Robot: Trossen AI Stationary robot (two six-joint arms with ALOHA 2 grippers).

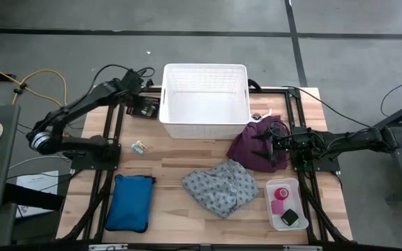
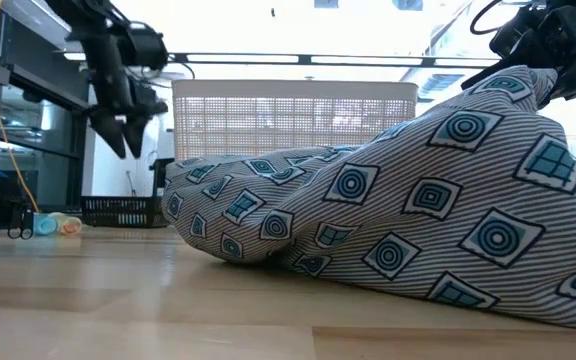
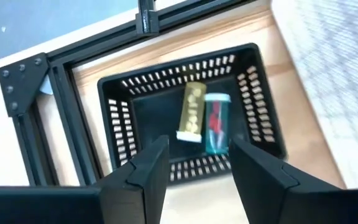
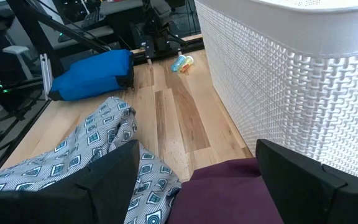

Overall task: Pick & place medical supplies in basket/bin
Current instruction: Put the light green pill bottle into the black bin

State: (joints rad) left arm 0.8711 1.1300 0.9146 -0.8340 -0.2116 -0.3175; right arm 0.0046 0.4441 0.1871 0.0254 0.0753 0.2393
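My left gripper (image 3: 194, 155) hangs open above a small black bin (image 3: 114, 118) at the table's far left, beside a white basket (image 1: 204, 101). A small clear bottle (image 3: 216, 123) and a gold tube (image 3: 190, 112) lie on the bin's floor. My right gripper (image 4: 197, 162) stands open over a purple cloth (image 1: 251, 148), which lies against the basket's right front corner; whether it touches the cloth I cannot tell. A grey patterned cloth (image 1: 222, 187) lies crumpled at the middle front. A pink tape roll (image 1: 281, 194) and a small black block (image 1: 289, 217) sit in a clear tray (image 1: 285, 183).
A blue pouch (image 1: 131, 202) lies at the near left. Small coloured pieces (image 1: 139, 146) lie on the wood between the pouch and the black bin. Black frame rails (image 1: 110, 139) run along both table sides. Bare wood shows in front of the white basket.
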